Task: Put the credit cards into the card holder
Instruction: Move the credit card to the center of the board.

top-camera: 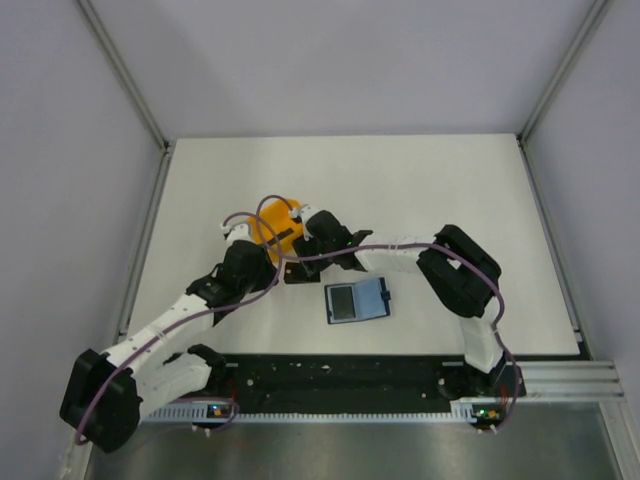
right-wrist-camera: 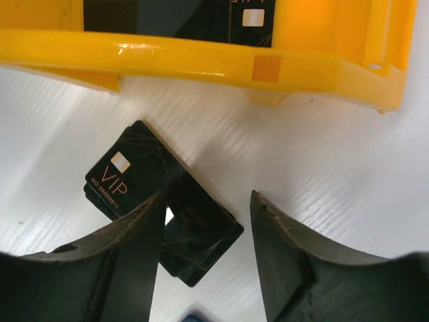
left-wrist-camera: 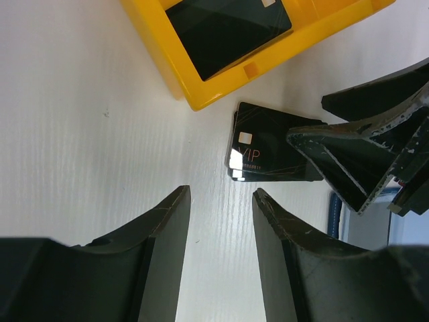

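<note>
Two black credit cards (right-wrist-camera: 194, 228) lie stacked and slightly fanned on the white table just in front of the yellow bin; the top one reads VIP (left-wrist-camera: 258, 144). My right gripper (right-wrist-camera: 208, 198) is open low over them, its left finger covering part of the stack and one end of the cards lying between the jaws. My left gripper (left-wrist-camera: 221, 194) is open just short of the cards, with only bare table between its fingers. The navy card holder (top-camera: 357, 300) lies open and flat to the right of both grippers.
The yellow bin (top-camera: 268, 222) stands right behind the cards, with another black card (left-wrist-camera: 228, 30) lying inside it. The two arms meet close together at the bin's front (right-wrist-camera: 268, 67). The table's near edge is a black rail (top-camera: 340, 375).
</note>
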`<action>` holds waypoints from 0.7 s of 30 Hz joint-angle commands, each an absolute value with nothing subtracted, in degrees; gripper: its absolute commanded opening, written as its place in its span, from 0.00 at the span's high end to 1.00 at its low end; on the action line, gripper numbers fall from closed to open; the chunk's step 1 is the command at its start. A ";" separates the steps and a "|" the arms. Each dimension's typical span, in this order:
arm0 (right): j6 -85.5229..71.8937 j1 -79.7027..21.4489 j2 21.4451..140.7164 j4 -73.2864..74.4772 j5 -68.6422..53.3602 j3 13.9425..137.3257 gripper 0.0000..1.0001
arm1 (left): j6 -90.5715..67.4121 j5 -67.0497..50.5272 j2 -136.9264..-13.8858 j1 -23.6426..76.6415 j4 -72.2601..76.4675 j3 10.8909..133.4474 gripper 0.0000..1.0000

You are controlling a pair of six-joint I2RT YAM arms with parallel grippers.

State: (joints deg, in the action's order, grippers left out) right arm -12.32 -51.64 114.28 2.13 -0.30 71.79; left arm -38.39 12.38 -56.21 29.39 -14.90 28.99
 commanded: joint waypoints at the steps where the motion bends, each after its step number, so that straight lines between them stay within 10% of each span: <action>1: -12.92 -52.56 118.12 7.56 1.13 73.30 0.50 | -37.27 11.87 -56.69 29.09 -11.95 28.48 0.51; 21: -16.52 -52.12 117.78 9.41 5.71 71.02 0.82 | -37.00 11.87 -56.95 28.57 -11.43 27.77 0.51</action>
